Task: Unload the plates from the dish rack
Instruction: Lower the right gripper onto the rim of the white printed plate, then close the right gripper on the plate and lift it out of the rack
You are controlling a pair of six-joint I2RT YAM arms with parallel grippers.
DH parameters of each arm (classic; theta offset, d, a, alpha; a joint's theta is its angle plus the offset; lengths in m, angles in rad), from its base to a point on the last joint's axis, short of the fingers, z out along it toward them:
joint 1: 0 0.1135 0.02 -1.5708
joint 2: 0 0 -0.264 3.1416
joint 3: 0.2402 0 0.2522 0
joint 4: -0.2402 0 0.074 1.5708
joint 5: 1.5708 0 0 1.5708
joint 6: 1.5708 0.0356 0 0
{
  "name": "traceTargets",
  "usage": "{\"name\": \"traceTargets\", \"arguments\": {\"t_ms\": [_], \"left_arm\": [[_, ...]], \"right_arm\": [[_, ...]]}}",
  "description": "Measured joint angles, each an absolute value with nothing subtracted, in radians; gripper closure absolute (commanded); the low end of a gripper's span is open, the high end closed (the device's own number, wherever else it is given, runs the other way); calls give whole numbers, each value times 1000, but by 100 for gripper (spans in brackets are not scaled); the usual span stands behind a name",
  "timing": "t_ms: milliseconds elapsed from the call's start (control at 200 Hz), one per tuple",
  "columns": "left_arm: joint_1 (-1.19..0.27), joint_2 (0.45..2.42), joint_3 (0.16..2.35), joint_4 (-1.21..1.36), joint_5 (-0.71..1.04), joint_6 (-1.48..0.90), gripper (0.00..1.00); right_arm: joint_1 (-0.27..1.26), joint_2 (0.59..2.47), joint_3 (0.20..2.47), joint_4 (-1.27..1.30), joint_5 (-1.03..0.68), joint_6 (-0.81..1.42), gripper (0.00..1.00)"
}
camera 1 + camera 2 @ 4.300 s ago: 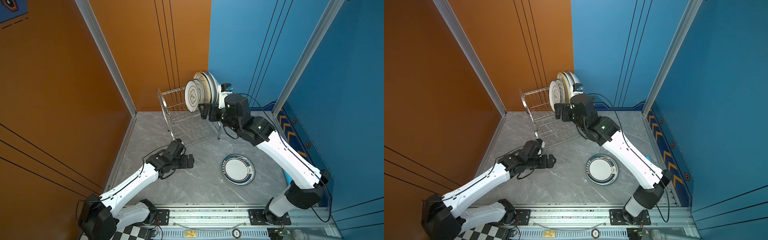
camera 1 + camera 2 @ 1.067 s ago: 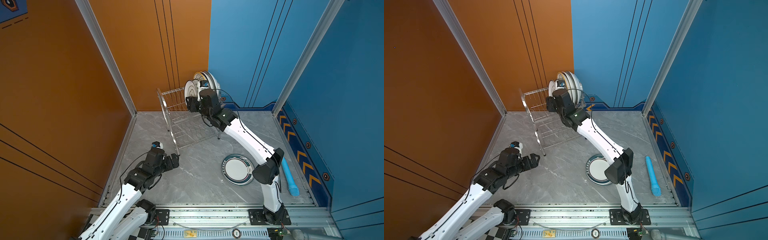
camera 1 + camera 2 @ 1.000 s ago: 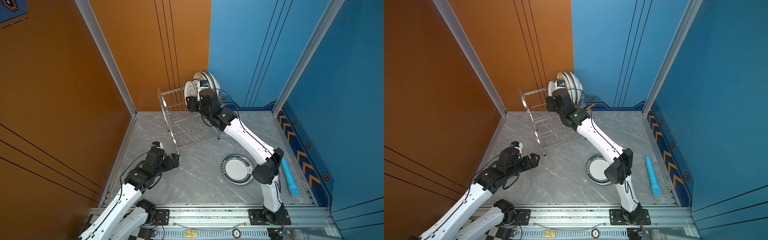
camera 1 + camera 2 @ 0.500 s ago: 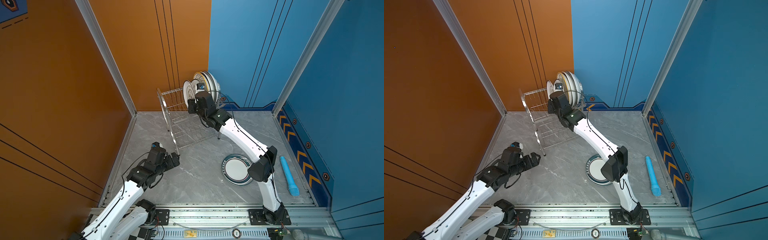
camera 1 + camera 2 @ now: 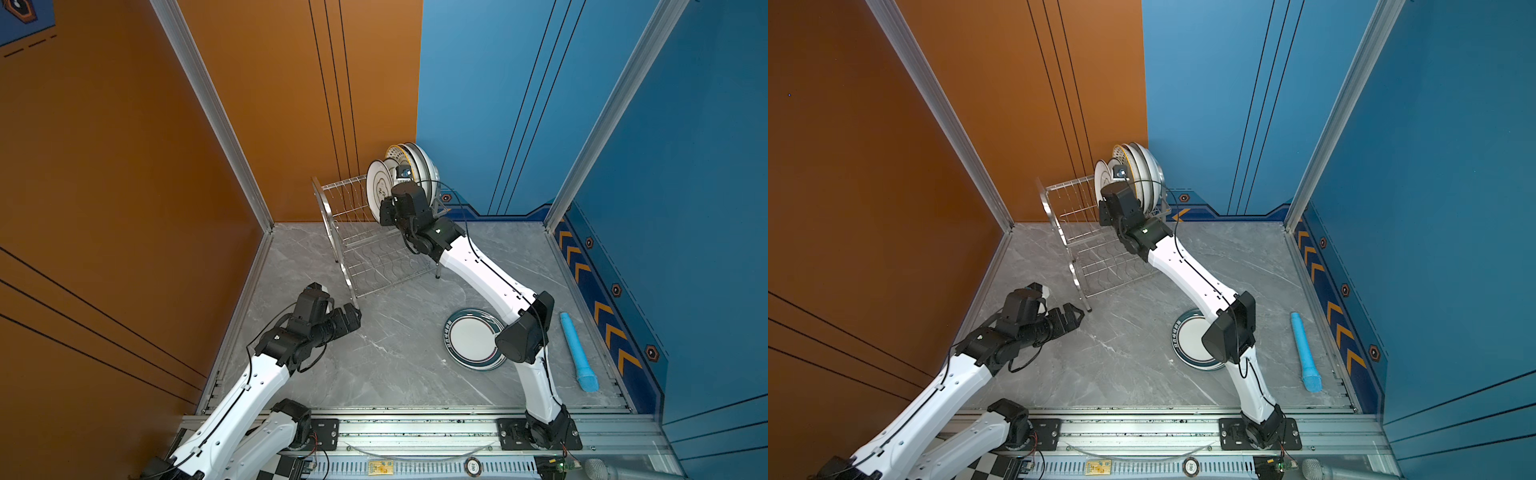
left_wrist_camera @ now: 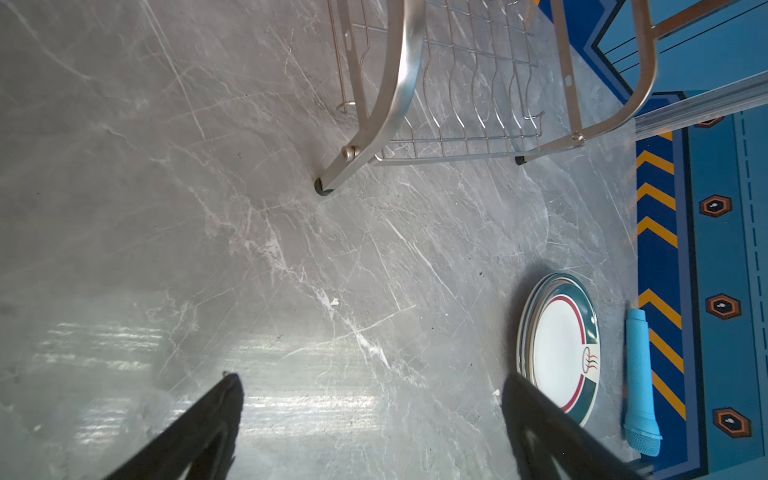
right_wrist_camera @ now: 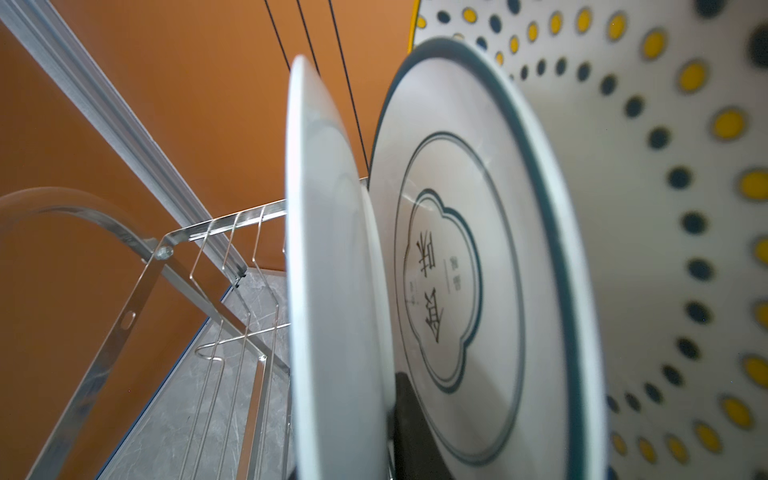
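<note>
The dish rack (image 5: 361, 245) (image 5: 1084, 249) stands at the back, with several plates upright at the right end of its top tier. My right gripper (image 5: 388, 208) (image 5: 1106, 212) is shut on the rim of the front white plate (image 5: 377, 189) (image 7: 328, 249). One dark finger (image 7: 411, 415) lies against that plate's back; the other is hidden. Behind stand a clover-outline plate (image 7: 478, 270) and a dotted plate (image 7: 665, 208). A teal-rimmed stack of plates (image 5: 473, 338) (image 6: 559, 349) lies on the floor. My left gripper (image 5: 351, 318) (image 6: 370, 380) hangs open and empty by the rack's near leg.
A light blue cylinder (image 5: 577, 351) (image 6: 640, 374) lies on the grey floor (image 5: 395, 353) to the right of the floor stack. Orange and blue walls close in the back and sides. The rack's lower tier and the left part of its top tier hold nothing.
My right gripper's jaws have closed onto the front plate's rim, and its wrist has shifted a little to the left. The left arm has moved to the left and stays open.
</note>
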State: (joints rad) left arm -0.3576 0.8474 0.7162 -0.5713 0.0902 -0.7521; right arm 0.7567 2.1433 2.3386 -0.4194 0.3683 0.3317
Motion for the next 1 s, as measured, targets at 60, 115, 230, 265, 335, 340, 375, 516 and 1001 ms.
{"name": "traceTargets", "arguments": {"t_ms": [60, 115, 230, 265, 335, 340, 375, 516, 1001], "left_arm": [[-353, 825, 716, -570, 92, -744, 2], [-349, 810, 716, -569, 91, -738, 2], [-343, 810, 716, -569, 91, -729, 2], [-341, 815, 716, -570, 91, -727, 2], [-339, 835, 718, -577, 91, -723, 2], [-339, 838, 719, -579, 91, -723, 2], [-339, 850, 720, -583, 91, -722, 2], [-339, 888, 728, -596, 99, -722, 2], [-339, 894, 730, -599, 122, -718, 2]], "right_arm": [[754, 2146, 2339, -418, 384, 329, 89], [752, 2150, 2341, -409, 391, 326, 90], [752, 2156, 2342, -397, 405, 310, 91], [752, 2157, 2342, -396, 405, 306, 92], [757, 2159, 2342, -389, 414, 291, 93], [758, 2159, 2342, -388, 417, 289, 93], [761, 2159, 2342, -386, 427, 282, 94], [779, 2166, 2342, -365, 477, 249, 96], [831, 2186, 2342, -239, 627, 151, 100]]}}
